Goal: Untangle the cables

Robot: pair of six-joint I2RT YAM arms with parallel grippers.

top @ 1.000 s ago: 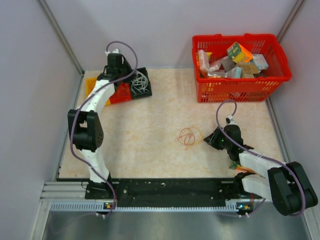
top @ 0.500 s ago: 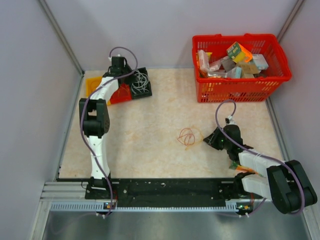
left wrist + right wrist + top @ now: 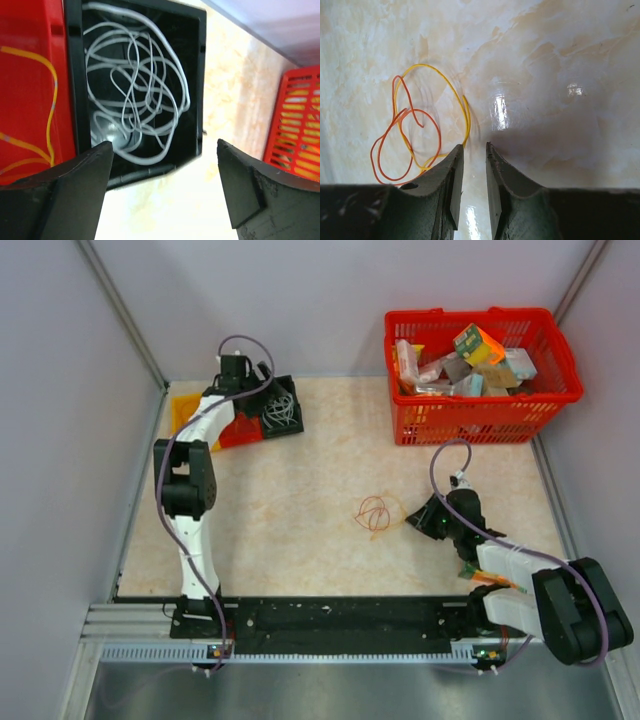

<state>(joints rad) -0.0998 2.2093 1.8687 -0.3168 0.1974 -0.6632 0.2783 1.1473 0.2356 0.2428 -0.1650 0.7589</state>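
Observation:
A white cable (image 3: 135,90) lies coiled in a black tray (image 3: 200,75) at the back left, also visible as the white cable (image 3: 283,405) from above. My left gripper (image 3: 164,145) hangs over that tray's near edge, open wide and holding nothing. Beside it, a red tray (image 3: 30,60) holds a yellow-orange cable (image 3: 50,115). Mid-table, a red cable (image 3: 440,134) and a yellow cable (image 3: 468,120) lie looped together on the surface. My right gripper (image 3: 475,146) sits just right of them, its jaws a narrow gap apart with only bare table between.
A red basket (image 3: 480,420) full of packets stands at the back right. An orange tray (image 3: 183,410) sits left of the red tray (image 3: 240,430) in the back-left corner. Grey walls close in both sides of the table.
The left arm has drawn its elbow in and up, and its jaws have gone from shut to wide open over the black tray. The right arm and the mid-table cables stayed put.

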